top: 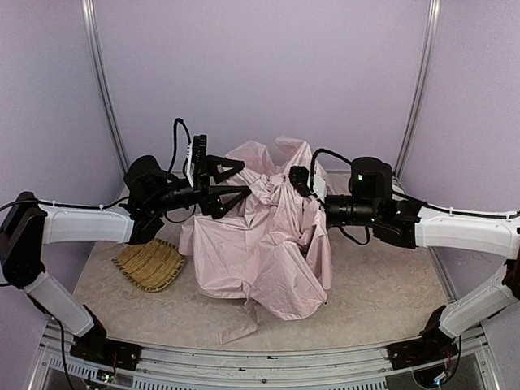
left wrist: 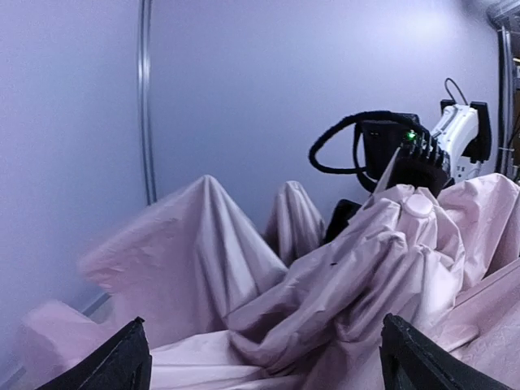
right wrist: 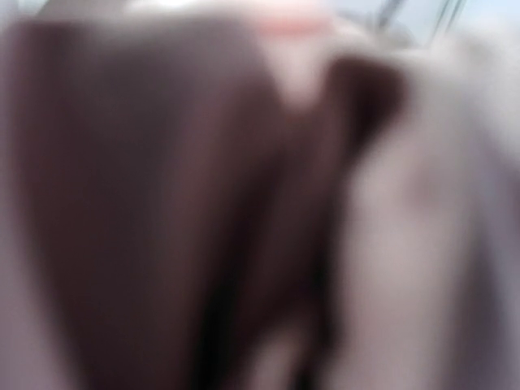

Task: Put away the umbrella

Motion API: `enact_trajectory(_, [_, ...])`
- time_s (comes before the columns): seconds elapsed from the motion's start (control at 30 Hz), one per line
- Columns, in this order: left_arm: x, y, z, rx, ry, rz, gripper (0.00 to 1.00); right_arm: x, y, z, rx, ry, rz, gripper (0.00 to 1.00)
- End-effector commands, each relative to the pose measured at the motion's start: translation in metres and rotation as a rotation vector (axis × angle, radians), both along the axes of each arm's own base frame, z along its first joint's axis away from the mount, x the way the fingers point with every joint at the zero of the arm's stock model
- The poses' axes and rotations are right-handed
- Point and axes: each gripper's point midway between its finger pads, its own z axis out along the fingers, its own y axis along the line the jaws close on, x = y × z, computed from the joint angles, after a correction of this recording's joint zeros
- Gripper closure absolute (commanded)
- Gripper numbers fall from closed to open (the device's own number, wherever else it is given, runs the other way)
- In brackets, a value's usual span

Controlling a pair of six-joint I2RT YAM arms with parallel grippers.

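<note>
Nearest the arm bases, the bench [top: 390,301] carries a loose pink strip [top: 236,329] trailing from the hem of the umbrella [top: 260,244]. Its pale pink canopy hangs crumpled from the right gripper over mid-bench, not furled; shaft, ribs and handle are hidden under the cloth. Just left of the canopy lies a woven straw tray [top: 150,264], flat on the bench; whether it touches the hem cannot be told. Above and beyond the tray, the left fingers [top: 231,193] hang clear of the bench, spread wide at the canopy's upper left flank and gripping nothing. The left wrist view agrees, showing both tips far apart with only folds of cloth beyond them. On the opposite flank the right fingers [top: 299,180] are pressed into the top folds. They are nearly closed on something, but whether they hold cloth or a rib cannot be told: fabric hides them from above, and the right wrist view shows only a blurred dark and pink surface against the lens. Behind everything stands the lilac rear wall [top: 260,73]. Probable hazards: a grasp on cloth alone would slip or strain the canopy rather than gather the frame; opposed pulls by the two arms could bend an unseen rib; a dragged hem could shift the tray; and the covered right lens leaves what is gripped there unverified.
</note>
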Motion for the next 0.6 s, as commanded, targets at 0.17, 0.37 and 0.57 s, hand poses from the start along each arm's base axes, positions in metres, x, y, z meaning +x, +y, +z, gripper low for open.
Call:
enact_trajectory(0.17, [0.013, 0.063, 0.018, 0.086, -0.063, 0.237, 0.01, 0.042, -0.061, 0.03, 0.077, 0.013, -0.233, 0.91])
enact_trajectory(0.37, [-0.003, 0.063, -0.053, 0.157, 0.13, 0.179, 0.01, 0.054, -0.081, 0.05, 0.071, -0.04, -0.304, 0.9])
enact_trajectory(0.57, [0.001, 0.032, -0.086, 0.176, 0.142, 0.173, 0.03, 0.047, -0.07, 0.045, 0.041, -0.006, -0.228, 0.87])
